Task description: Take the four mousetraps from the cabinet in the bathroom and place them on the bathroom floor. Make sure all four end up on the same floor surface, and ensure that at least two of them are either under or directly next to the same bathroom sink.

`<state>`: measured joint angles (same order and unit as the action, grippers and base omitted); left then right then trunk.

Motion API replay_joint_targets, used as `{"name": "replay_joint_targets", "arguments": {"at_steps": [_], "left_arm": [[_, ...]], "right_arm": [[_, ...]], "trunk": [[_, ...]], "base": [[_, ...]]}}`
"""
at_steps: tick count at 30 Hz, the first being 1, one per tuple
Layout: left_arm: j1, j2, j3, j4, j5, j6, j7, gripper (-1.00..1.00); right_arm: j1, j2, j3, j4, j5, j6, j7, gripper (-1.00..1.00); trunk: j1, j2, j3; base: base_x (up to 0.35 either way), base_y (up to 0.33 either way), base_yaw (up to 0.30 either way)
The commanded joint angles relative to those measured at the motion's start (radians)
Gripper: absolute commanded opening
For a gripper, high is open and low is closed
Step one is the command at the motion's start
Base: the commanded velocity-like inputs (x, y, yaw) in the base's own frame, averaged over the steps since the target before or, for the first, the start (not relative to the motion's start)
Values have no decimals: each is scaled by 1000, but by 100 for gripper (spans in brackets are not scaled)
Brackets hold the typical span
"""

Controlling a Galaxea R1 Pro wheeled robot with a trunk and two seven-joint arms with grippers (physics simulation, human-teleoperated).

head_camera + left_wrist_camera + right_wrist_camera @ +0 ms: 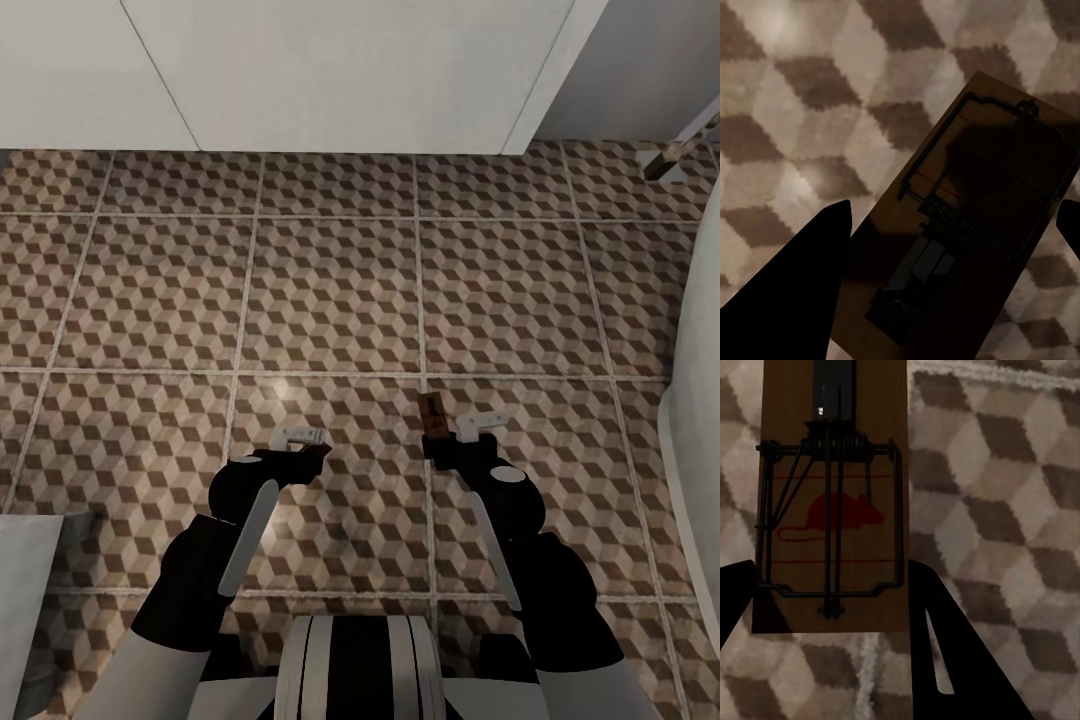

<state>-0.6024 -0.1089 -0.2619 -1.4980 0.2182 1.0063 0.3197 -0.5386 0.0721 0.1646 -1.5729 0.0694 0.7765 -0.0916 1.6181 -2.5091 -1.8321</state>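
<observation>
**Both arms low over the tiles, a trap in each**

I hold both arms forward and down over the bathroom floor (330,290), elbows bent close by my trunk, wrists angled toward the tiles. My left gripper (300,447) points slightly inward to the right; its jaws are clamped on a mousetrap (967,232), whose brown board sits tilted between my dark fingertips (795,292) with the wire parts facing the camera. My right gripper (455,435) points slightly inward to the left; its jaws are clamped on a second mousetrap (832,502), the board upright between the fingers, red mouse print and spring bar showing. In the head view that trap (432,412) juts out left of the gripper, beside a grout line. A white vanity (350,70) stands at the far side, and a white curved edge (700,420) borders the right.
</observation>
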Motion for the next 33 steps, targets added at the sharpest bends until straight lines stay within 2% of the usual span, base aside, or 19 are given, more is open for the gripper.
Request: {"name": "replay_joint_targets", "arguments": {"at_steps": [1,15,23,29,33], "left_arm": [[0,0,-1,-1,10,3,10,-100],[0,0,1,-29,9,-17,10,-100],[0,6,-2,-50,9,-200,5,-100],[0,46,-27,-51,8,-324,3,-100],[4,92,-54,-46,7,-436,2,-100]], "right_arm": [[-1,0,1,-1,4,6,-1,-100],[-1,0,1,0,3,6,-1,-100],[0,0,2,0,3,6,0,-100],[-1,0,1,1,3,5,-1,-100],[-1,0,1,3,3,4,-1,-100]], "trunk": [[0,0,0],[0,0,0],[0,0,0],[0,0,0],[0,0,0]], "base": [[0,0,0],[0,0,0],[0,0,0],[0,0,0],[0,0,0]]}}
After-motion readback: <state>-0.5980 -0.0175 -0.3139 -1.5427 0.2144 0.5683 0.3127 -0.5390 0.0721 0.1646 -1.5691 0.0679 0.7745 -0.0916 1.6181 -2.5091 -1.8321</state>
